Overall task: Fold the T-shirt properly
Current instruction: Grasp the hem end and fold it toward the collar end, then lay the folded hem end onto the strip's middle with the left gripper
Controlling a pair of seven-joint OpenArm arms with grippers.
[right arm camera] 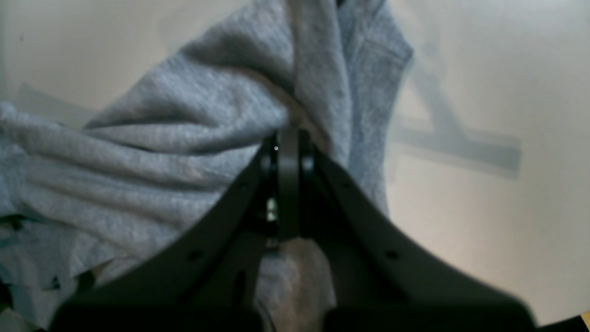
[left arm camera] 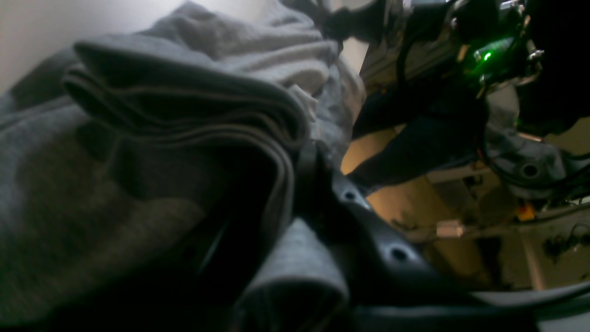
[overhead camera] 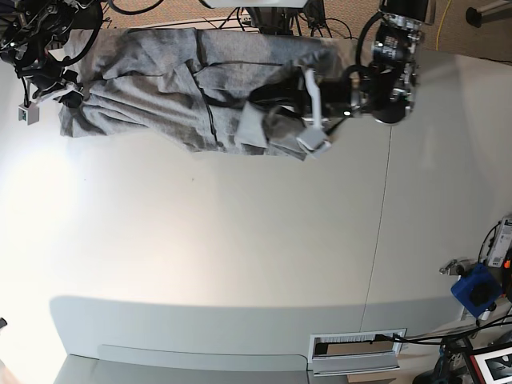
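The heather-grey T-shirt point(overhead camera: 160, 80) hangs bunched and stretched along the far edge of the white table point(overhead camera: 240, 240), plain side showing. At its right end my left gripper point(overhead camera: 276, 100) is shut on the cloth. In the left wrist view, layered folds of the T-shirt point(left arm camera: 184, 92) crowd against the dark jaws of the left gripper point(left arm camera: 309, 157). My right gripper point(overhead camera: 60, 88) holds the shirt's left end. In the right wrist view the right gripper point(right arm camera: 288, 138) is shut, and the T-shirt point(right arm camera: 184, 138) drapes out from between its jaws.
Cables point(overhead camera: 272, 16) run behind the table's far edge. A blue device point(overhead camera: 478, 290) and wiring sit off the table's right side. A slotted panel point(overhead camera: 356, 346) lies at the front edge. A seam point(overhead camera: 384, 224) crosses the tabletop on the right.
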